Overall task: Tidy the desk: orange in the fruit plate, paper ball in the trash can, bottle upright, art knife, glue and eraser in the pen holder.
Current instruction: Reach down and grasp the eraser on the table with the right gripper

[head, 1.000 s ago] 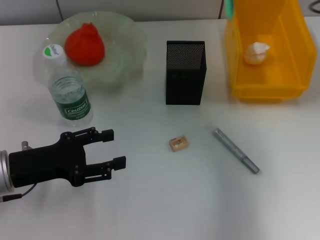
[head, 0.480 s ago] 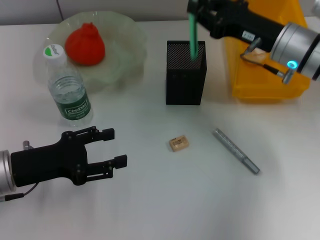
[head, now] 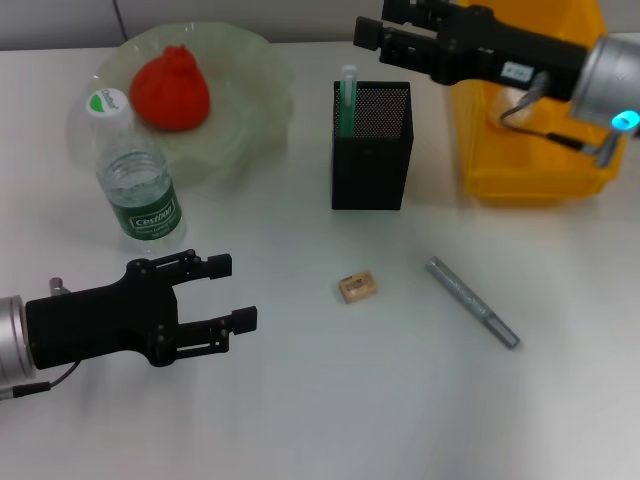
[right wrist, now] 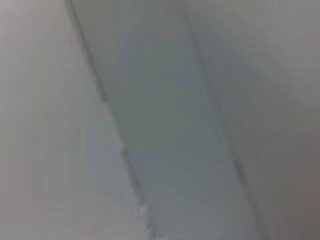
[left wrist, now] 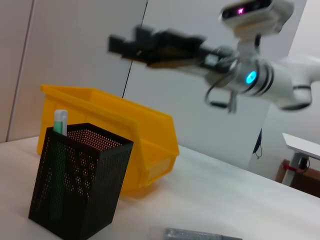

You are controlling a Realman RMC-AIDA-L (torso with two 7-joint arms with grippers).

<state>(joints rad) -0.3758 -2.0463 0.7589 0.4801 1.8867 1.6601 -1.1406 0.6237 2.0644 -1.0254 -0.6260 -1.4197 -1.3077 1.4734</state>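
Now empty and open above the pen holder point(head: 371, 146), the right end effector point(head: 375, 30) risks tipping it on retreat; the left end effector point(head: 225, 292), open, idles near the eraser point(head: 357, 288).

White desk point(head: 300, 400); grey panelled wall point(left wrist: 75, 45) behind; white table corner point(left wrist: 302, 145) far off

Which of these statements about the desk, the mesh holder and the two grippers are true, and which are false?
1. The green glue stick stands inside the black mesh pen holder. True.
2. The small tan eraser lies in the yellow bin. False: it lies on the white desk.
3. The clear plastic bottle lies on its side. False: it stands upright.
4. The right gripper is open above the holder. True.
5. The left gripper holds the grey art knife. False: it is open and empty.
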